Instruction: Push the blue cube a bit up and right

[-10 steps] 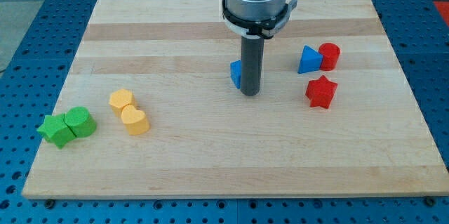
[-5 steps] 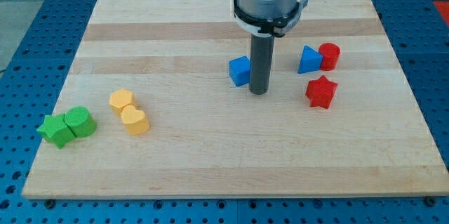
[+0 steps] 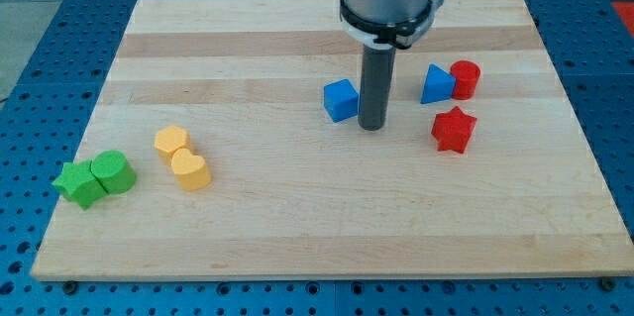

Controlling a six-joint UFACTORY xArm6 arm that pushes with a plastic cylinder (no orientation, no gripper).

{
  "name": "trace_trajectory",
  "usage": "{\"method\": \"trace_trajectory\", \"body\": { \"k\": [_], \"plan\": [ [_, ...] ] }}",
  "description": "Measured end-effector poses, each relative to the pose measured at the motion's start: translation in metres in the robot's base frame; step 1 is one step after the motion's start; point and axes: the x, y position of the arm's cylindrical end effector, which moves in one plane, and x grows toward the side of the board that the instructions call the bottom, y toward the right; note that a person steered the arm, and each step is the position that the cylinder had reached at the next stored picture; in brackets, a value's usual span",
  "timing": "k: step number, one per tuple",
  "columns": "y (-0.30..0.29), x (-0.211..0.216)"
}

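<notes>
Right now my tip (image 3: 372, 128), the lower end of the straight dark rod, rests on the pale wooden board (image 3: 297, 227) just beside the small blue cube (image 3: 341, 100), on the cube's right and slightly toward the view's bottom. Whether the rod touches the cube's right face I cannot tell; at most a sliver of board separates them. I have no jaws to open or close, so nothing is gripped; the rod can only shove what lies in its path.

That placement matters. The cube sits near the board's middle, to the left of my tip, and the task wants it nudged up and right. From this side a push would send it left, so I judge the tip is poorly placed for the stroke; it would need to get round to the cube's lower left first.

To the right of my tip, well apart from it, a blue triangular block (image 3: 435, 85) touches a red cylinder (image 3: 465, 78), with a red star-shaped block (image 3: 454, 129) just below them. They lie roughly where an overlong push could carry the cube, which is probably why only a small move is asked.

Far to the tip's left lie a yellow hexagonal block (image 3: 170, 142) touching a yellow heart-shaped block (image 3: 190, 170), and a green star-shaped block (image 3: 79, 183) against a rounded green block (image 3: 114, 171), all clear of the work.
</notes>
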Motion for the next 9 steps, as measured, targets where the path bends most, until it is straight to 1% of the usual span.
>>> {"method": "trace_trajectory", "body": {
  "k": [2, 4, 6, 7, 8, 9],
  "plan": [
    [-0.018, -0.006],
    [-0.086, -0.006],
    [-0.091, -0.043],
    [-0.074, -0.043],
    [-0.072, -0.038],
    [-0.083, -0.020]
  ]
}}
